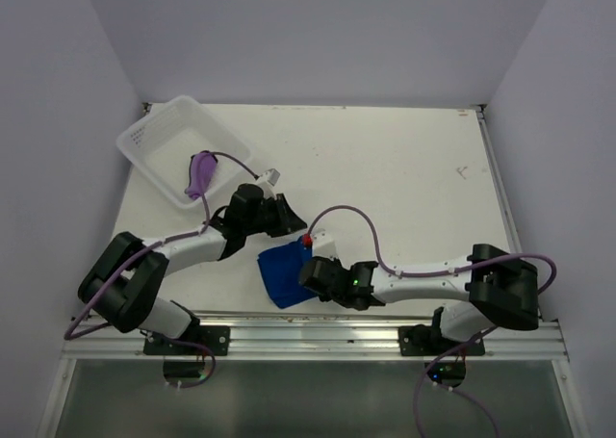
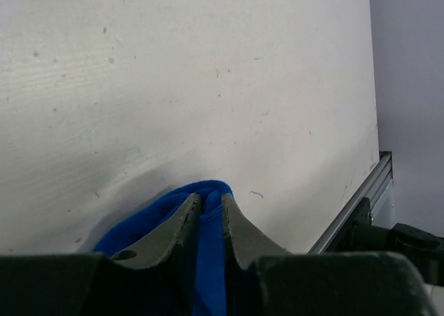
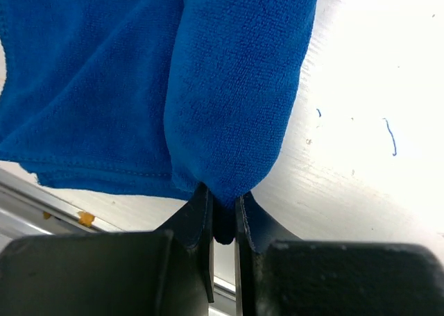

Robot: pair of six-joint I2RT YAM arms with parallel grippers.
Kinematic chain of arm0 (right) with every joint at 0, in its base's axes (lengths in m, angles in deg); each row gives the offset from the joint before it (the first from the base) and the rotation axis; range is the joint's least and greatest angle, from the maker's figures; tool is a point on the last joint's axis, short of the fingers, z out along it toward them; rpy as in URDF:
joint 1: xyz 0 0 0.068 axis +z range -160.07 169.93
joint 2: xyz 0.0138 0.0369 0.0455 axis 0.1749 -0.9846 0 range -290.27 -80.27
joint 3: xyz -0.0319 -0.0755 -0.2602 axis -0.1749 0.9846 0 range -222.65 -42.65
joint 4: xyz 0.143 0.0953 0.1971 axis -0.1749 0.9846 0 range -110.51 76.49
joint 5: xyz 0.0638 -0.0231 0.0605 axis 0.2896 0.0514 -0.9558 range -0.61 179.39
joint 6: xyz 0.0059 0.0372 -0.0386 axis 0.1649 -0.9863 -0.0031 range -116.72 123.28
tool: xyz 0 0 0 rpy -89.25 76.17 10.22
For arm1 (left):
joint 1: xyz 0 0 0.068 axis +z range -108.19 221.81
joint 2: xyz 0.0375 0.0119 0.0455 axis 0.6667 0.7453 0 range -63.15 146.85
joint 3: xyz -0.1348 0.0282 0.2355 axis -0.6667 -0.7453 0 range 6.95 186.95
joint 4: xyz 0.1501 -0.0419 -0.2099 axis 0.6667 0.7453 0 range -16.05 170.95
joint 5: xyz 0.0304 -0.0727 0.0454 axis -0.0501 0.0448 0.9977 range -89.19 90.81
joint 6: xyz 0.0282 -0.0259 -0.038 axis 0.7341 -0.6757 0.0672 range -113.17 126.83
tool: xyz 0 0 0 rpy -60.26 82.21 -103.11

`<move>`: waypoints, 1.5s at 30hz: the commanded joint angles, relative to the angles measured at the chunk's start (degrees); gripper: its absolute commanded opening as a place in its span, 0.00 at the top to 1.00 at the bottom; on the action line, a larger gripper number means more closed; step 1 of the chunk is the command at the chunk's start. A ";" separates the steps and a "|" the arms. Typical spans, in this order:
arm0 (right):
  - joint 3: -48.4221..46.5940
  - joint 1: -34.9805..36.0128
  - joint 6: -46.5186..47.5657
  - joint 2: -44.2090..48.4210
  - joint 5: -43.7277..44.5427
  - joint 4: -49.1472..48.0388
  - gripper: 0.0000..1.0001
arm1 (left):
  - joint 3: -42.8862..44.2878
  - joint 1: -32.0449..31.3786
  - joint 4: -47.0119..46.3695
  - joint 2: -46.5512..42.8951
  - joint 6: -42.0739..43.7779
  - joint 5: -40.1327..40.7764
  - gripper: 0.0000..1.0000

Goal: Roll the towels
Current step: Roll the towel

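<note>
Lying bunched near the front edge of the table (image 1: 404, 168), the blue towel (image 1: 281, 276) is sitting between the two grippers, one side folded over into a thick roll. The right gripper (image 3: 222, 199) is pinching the end of that roll, its jaws clenched on the cloth. The left gripper (image 2: 210, 199) is moving above the towel's far side, its jaws part open with no cloth held between them. The purple towel (image 1: 200, 175) is lying well apart, inside the white basket (image 1: 149, 118) at the table's far left corner.
</note>
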 commanded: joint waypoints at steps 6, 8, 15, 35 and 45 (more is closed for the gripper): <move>-13.27 6.94 0.14 -12.13 17.16 24.40 1.00 | 2.28 1.86 6.18 -8.07 -0.85 -1.86 0.80; -17.82 8.78 0.05 -14.68 20.06 29.56 1.00 | 1.93 1.86 5.65 -8.96 -1.99 -2.48 0.80; -30.50 13.44 -0.04 -27.94 27.01 42.68 1.00 | -1.22 0.54 2.93 -11.68 -4.28 -4.41 0.87; -47.56 19.60 5.15 -43.26 27.29 56.85 0.86 | -15.90 -4.30 -6.30 -9.32 -4.02 0.50 0.96; -37.12 21.01 2.96 -25.52 18.94 40.78 0.50 | -22.41 -4.12 -13.15 -3.87 -4.63 3.32 1.00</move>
